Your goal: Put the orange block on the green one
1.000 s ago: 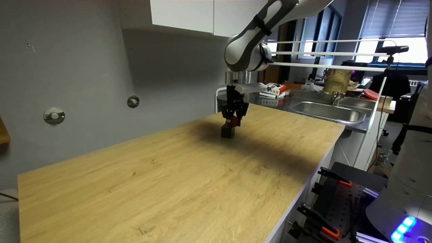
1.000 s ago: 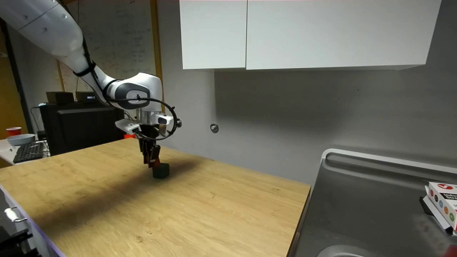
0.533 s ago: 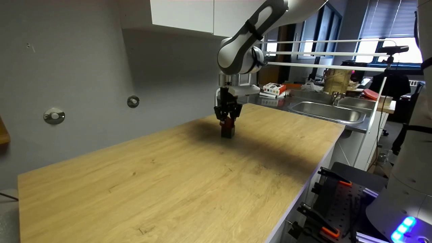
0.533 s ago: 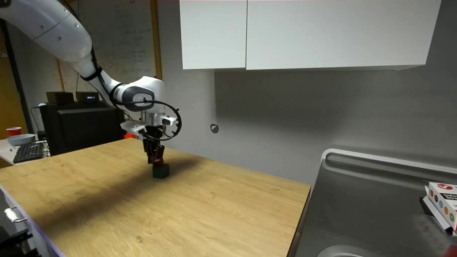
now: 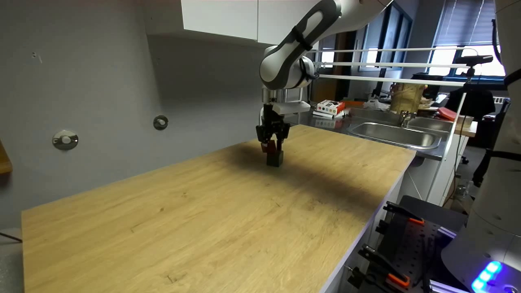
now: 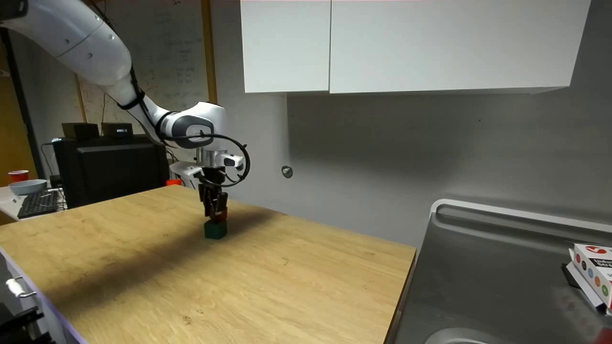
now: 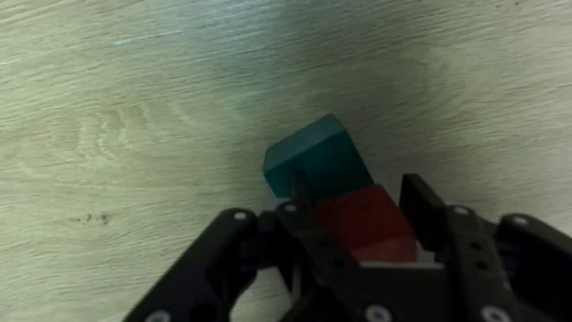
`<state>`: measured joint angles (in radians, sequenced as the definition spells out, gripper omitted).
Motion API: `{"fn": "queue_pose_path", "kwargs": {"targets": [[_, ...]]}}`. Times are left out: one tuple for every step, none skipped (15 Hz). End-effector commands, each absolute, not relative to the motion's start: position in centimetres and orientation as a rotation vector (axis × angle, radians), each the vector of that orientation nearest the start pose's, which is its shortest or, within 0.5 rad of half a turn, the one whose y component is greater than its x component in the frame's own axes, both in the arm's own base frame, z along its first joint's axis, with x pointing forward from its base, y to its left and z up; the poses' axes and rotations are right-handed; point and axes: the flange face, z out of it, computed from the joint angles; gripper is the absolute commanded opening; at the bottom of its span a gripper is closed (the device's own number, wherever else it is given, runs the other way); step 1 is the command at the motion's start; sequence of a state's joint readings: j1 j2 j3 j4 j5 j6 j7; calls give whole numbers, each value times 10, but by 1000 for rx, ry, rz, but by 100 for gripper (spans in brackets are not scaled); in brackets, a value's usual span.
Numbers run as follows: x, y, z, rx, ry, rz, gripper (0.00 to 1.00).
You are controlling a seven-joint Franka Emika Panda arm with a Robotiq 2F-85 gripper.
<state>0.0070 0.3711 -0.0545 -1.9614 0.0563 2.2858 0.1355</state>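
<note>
The green block (image 5: pixel 274 158) is a small dark cube resting on the wooden table (image 5: pixel 183 228); it also shows in an exterior view (image 6: pixel 215 230) and the wrist view (image 7: pixel 326 163). My gripper (image 5: pixel 272 145) points down and is opening around the orange block (image 5: pixel 268 147), a small reddish cube at about the height of the green block's top. In the wrist view the orange block (image 7: pixel 366 219) lies between the fingers, slightly turned, and overlaps the green block's near edge. It looks off-centre from the green block. I cannot tell whether the blocks touch.
A grey wall (image 5: pixel 101 101) runs along the table's back edge, with white cabinets (image 6: pixel 406 45) above. A metal counter with a sink (image 5: pixel 395 134) and a small box (image 5: pixel 330 107) adjoins the table. A monitor (image 6: pixel 114 172) stands beyond the table's far end.
My gripper has carried the orange block across, leftward in one exterior picture and rightward in the other, past the green block's top. The green block has not moved.
</note>
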Motion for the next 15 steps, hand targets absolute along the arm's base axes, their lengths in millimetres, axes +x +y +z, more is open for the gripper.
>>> {"fn": "queue_pose_path", "kwargs": {"targets": [[615, -29, 287, -3114, 364, 94, 90], [614, -30, 287, -3113, 365, 98, 96], [614, -30, 287, -3113, 368, 105, 100], [613, -31, 286, -3113, 374, 117, 100], [612, -32, 286, -3115, 381, 126, 100], [611, -33, 286, -3113, 382, 134, 100], [610, -35, 286, -3111, 384, 141, 100], [609, -35, 287, -3109, 387, 143, 100], [609, -36, 287, -3108, 390, 145, 100], [609, -36, 288, -3107, 386, 144, 100], [609, -35, 288, -3109, 380, 144, 100], [610, -34, 288, -3113, 372, 144, 100], [611, -33, 289, -3119, 362, 146, 100], [614, -30, 290, -3127, 350, 145, 100], [616, -28, 291, -3133, 338, 142, 100]]}}
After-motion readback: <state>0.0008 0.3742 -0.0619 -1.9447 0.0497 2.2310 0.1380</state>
